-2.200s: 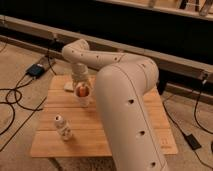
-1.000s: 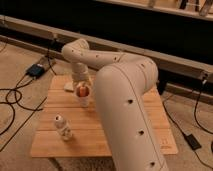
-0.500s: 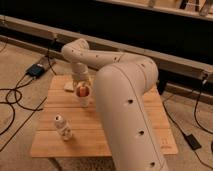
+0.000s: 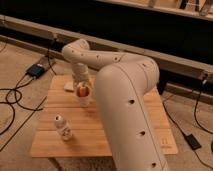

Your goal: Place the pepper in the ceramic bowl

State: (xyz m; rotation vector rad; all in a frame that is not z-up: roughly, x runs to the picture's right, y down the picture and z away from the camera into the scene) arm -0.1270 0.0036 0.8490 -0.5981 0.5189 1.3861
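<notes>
Though nothing has moved, the gripper (image 4: 82, 96) hangs at the small, glossy red-orange pepper (image 4: 82, 91), grip impossible to tell, placement still pending.

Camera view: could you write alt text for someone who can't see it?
A big white robot arm reaches over a wooden table, its pincer hanging low above the table's back left part with a small red-orange pepper at its tip. A small white container stands near the front left, and cables trail beside the table.
</notes>
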